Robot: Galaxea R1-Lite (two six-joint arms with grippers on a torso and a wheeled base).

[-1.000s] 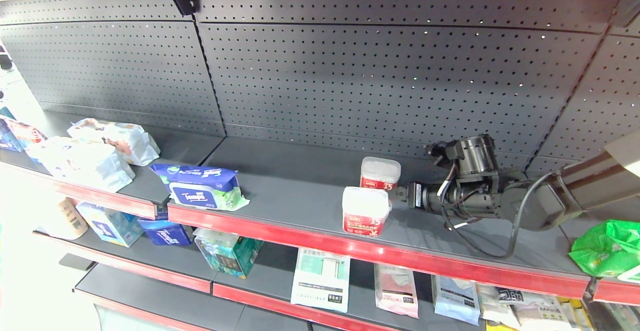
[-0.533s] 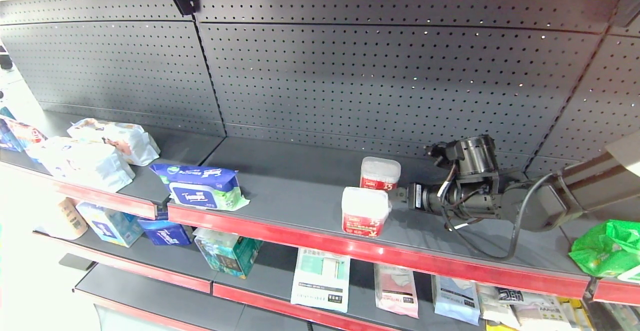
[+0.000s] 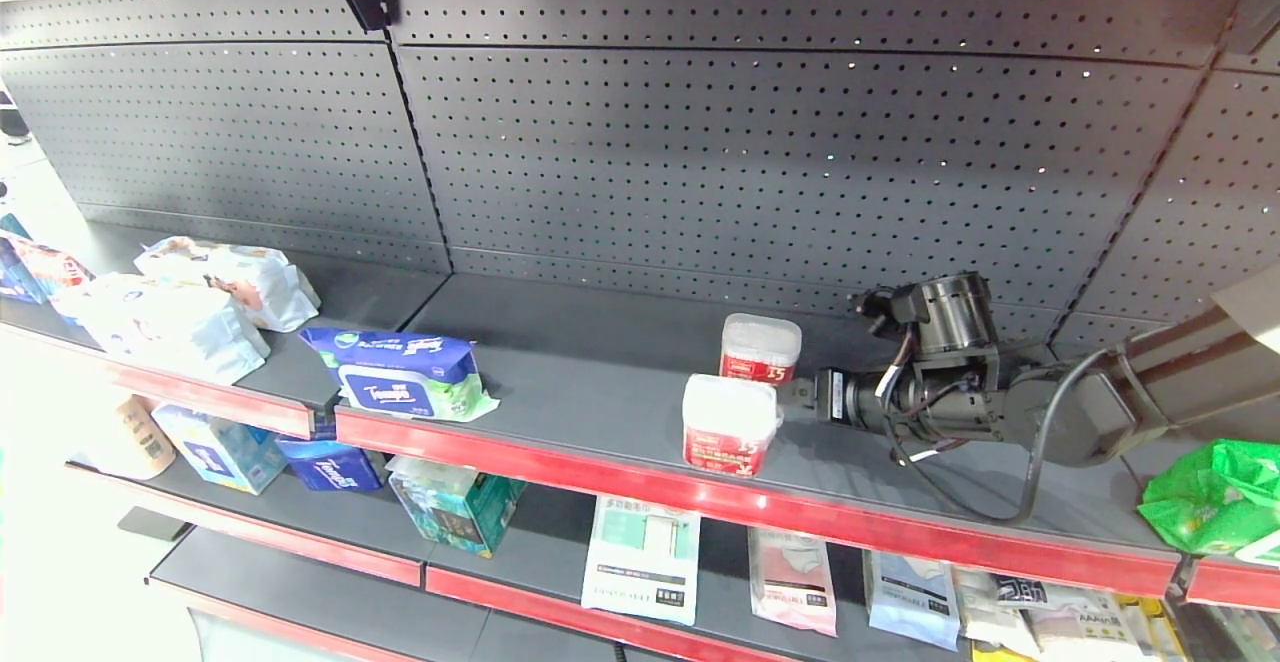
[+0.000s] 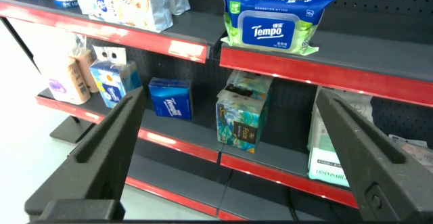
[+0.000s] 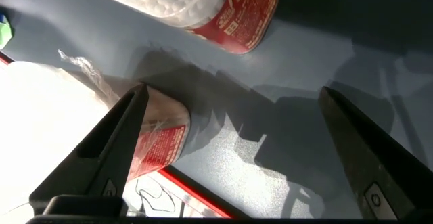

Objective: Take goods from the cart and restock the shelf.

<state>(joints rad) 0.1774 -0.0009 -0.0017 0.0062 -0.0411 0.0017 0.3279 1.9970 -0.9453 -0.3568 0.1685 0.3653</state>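
Observation:
Two round tubs of cotton swabs with red labels stand on the dark shelf [image 3: 600, 382]. The front tub [image 3: 730, 424] is near the red edge, and the rear tub [image 3: 760, 347] is just behind it. My right gripper [image 3: 790, 392] lies low over the shelf, right beside the front tub. In the right wrist view this gripper [image 5: 233, 92] is open, with bare shelf between its fingers. One finger [image 5: 101, 156] overlaps the front tub [image 5: 162, 139], and the rear tub [image 5: 196, 7] is farther off. My left gripper [image 4: 230, 95] hangs open in front of the lower shelves, holding nothing.
A blue pack of wipes [image 3: 400, 372] lies at the shelf's left end, with white tissue packs [image 3: 170, 327] beyond it. A green bag [image 3: 1215, 497] sits at the far right. Bare shelf lies between the wipes and the tubs. Boxes and packets stand on the shelf below [image 4: 243, 112].
The right arm has drawn back a very little to the right and sunk slightly. Both tubs stand where they were.

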